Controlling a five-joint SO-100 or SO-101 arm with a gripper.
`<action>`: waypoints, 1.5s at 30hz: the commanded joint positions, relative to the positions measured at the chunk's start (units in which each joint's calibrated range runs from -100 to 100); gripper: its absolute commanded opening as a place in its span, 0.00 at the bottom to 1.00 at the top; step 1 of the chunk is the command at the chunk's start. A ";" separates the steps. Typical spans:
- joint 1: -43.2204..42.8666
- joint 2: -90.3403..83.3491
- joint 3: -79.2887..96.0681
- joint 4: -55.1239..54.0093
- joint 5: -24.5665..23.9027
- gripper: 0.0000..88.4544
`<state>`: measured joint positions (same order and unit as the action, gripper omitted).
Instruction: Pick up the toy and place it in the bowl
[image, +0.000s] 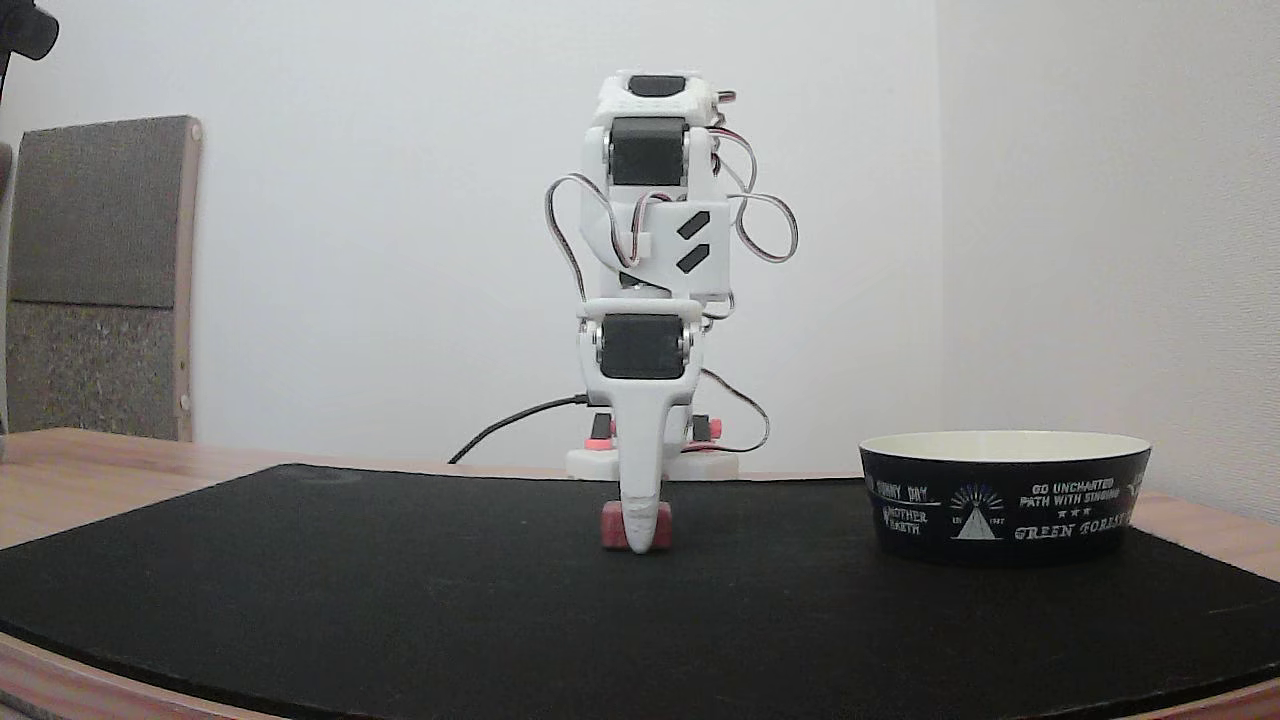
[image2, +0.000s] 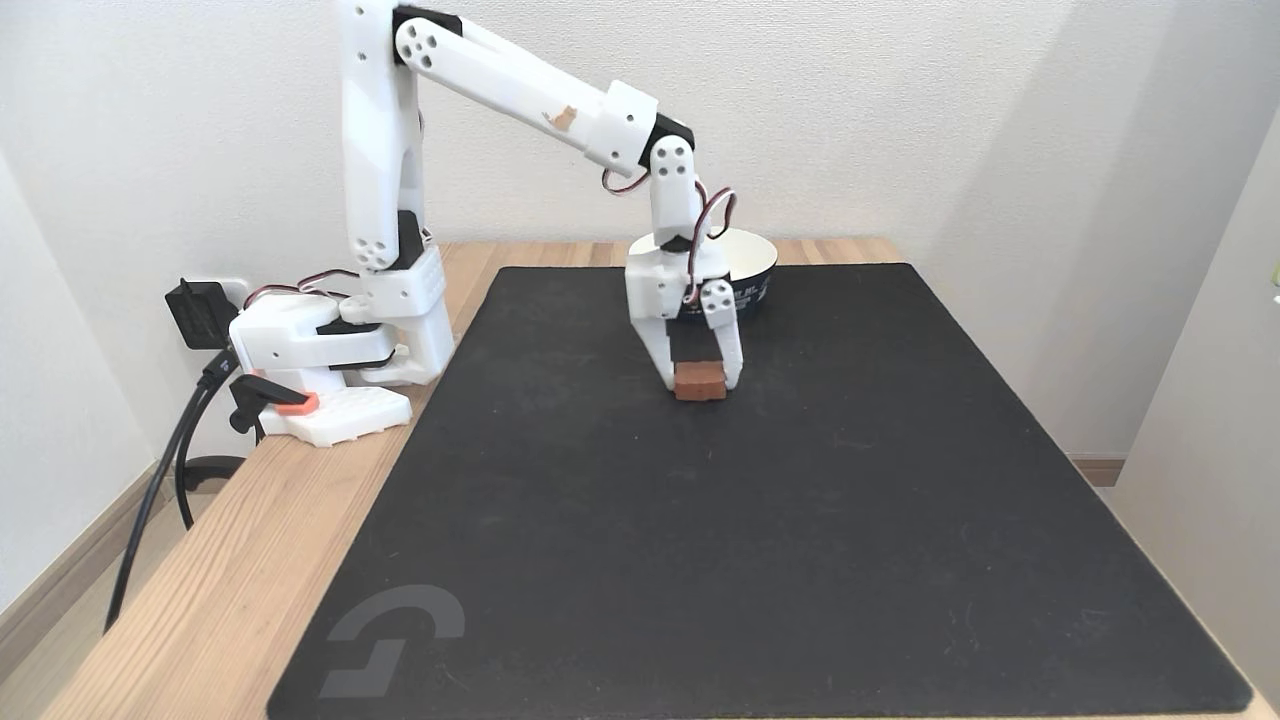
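Straddling the toy (image2: 700, 381), your gripper (image2: 703, 380) has a finger on each side of it, closed in against the block as far as both fixed views show. Toy sits on the black mat (image2: 760, 520), not lifted. Bowl (image: 1005, 495) stands well apart from the toy, just behind the gripper in the high fixed view, nothing visible inside. Judged progress: grasp about made; you have lift, carry and drop left.
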<state>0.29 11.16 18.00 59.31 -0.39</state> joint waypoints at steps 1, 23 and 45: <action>-5.77 -10.03 -1.91 -0.71 0.33 0.08; -29.02 -27.46 23.96 -34.33 0.33 0.43; -9.45 -84.48 69.65 -16.80 -2.59 0.02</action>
<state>-9.53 -61.20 77.42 41.24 -1.83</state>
